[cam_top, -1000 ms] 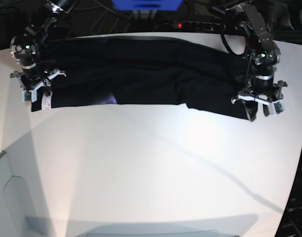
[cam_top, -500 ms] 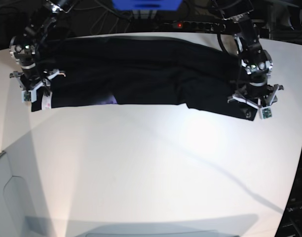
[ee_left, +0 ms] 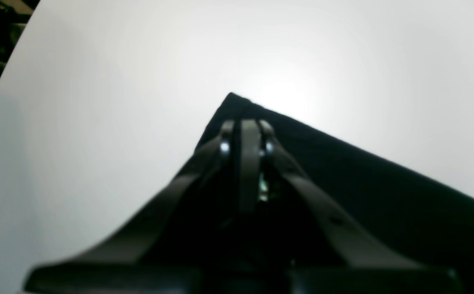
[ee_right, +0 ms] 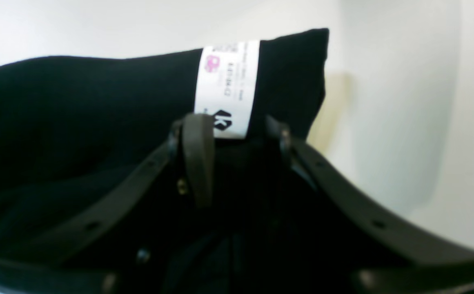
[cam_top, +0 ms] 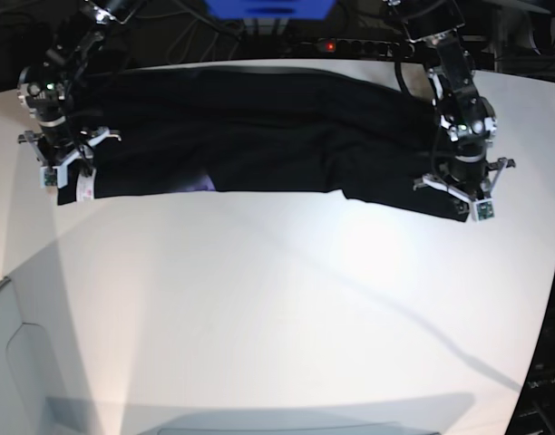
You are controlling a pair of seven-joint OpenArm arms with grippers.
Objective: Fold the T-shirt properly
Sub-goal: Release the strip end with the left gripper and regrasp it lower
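Lying as a long band across the far side of the white bench [cam_top: 277, 308], the large black cloth T-shirt [cam_top: 259, 127] runs side to side, one arm at each end. Left claw [ee_left: 245, 124] is shut above its near corner. Right claw [ee_right: 230, 130] straddles the end with the white label [ee_right: 226, 87], narrowly parted; can't tell if it grips. No containers.
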